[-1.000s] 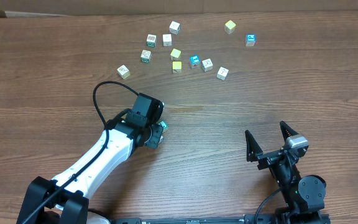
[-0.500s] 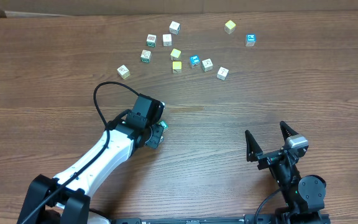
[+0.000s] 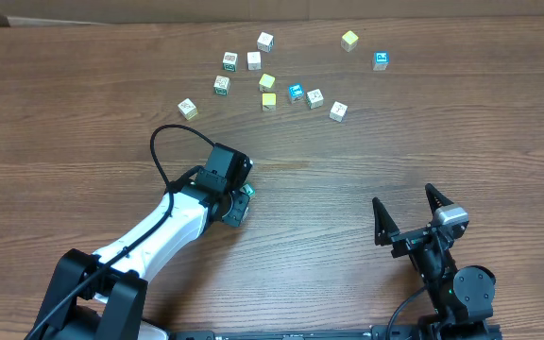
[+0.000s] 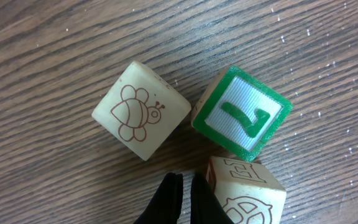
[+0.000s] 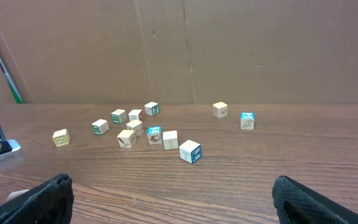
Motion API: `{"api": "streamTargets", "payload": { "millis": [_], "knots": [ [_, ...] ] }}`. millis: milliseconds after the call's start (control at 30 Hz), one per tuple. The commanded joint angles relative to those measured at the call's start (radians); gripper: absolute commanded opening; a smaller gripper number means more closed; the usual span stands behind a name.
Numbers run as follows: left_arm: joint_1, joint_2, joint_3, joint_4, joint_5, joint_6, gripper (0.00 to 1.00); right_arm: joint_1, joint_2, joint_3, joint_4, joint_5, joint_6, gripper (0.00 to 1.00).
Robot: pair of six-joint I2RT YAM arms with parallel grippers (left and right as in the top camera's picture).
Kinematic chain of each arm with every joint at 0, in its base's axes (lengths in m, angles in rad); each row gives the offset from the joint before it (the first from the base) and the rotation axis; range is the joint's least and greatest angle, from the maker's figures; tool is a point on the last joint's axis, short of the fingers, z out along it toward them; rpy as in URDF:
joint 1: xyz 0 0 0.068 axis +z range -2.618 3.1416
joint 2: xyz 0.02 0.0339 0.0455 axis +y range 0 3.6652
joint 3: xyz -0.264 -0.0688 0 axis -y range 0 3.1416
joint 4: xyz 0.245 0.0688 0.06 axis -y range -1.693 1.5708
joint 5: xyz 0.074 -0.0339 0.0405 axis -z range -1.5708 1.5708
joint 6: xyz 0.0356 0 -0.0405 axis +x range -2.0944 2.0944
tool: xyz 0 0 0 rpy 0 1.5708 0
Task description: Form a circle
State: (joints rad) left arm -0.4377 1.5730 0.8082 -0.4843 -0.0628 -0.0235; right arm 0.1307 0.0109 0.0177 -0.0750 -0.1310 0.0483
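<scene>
The circle is a tight cluster of small whitish cubes in the left wrist view: a bee-printed cube (image 4: 142, 110), a green-faced cube (image 4: 242, 112) touching it at a corner, and a wheel-printed cube (image 4: 246, 193) just below the green one. My left gripper (image 4: 182, 199) is shut with nothing between its fingers. Its tips point into the gap between the bee cube and the wheel cube, and one finger is against the wheel cube's side. From overhead the left gripper (image 3: 237, 203) hides the cluster. My right gripper (image 3: 412, 215) stands open and empty near the front right, well away from the cubes.
Several loose yellow, blue and white cubes (image 3: 267, 82) lie scattered across the back of the table, also seen as loose cubes (image 5: 148, 130) ahead of the right wrist. A cardboard wall (image 5: 185, 50) closes off the far edge.
The left arm has lowered slightly, its cable loop moving with it. The right arm has not moved.
</scene>
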Motion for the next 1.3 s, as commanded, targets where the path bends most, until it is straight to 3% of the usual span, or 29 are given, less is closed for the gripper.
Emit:
{"api": "streamTargets", "payload": {
  "millis": [0, 467, 867, 1267],
  "knots": [
    [0.003, 0.008, -0.005, 0.004, 0.008, 0.016, 0.04, -0.005, -0.008, -0.01, 0.005, 0.002, -0.005, 1.0],
    [0.005, -0.077, 0.009, -0.031, -0.04, -0.063, 0.04, -0.005, -0.008, -0.01, 0.005, 0.002, -0.005, 1.0],
    [0.005, -0.04, 0.008, 0.002, -0.035, -0.058, 0.04, -0.005, -0.008, -0.01, 0.005, 0.002, -0.005, 1.0],
    [0.005, -0.04, 0.007, -0.001, 0.039, 0.029, 0.04, -0.005, -0.008, -0.01, 0.005, 0.002, -0.005, 1.0]
  ]
}}
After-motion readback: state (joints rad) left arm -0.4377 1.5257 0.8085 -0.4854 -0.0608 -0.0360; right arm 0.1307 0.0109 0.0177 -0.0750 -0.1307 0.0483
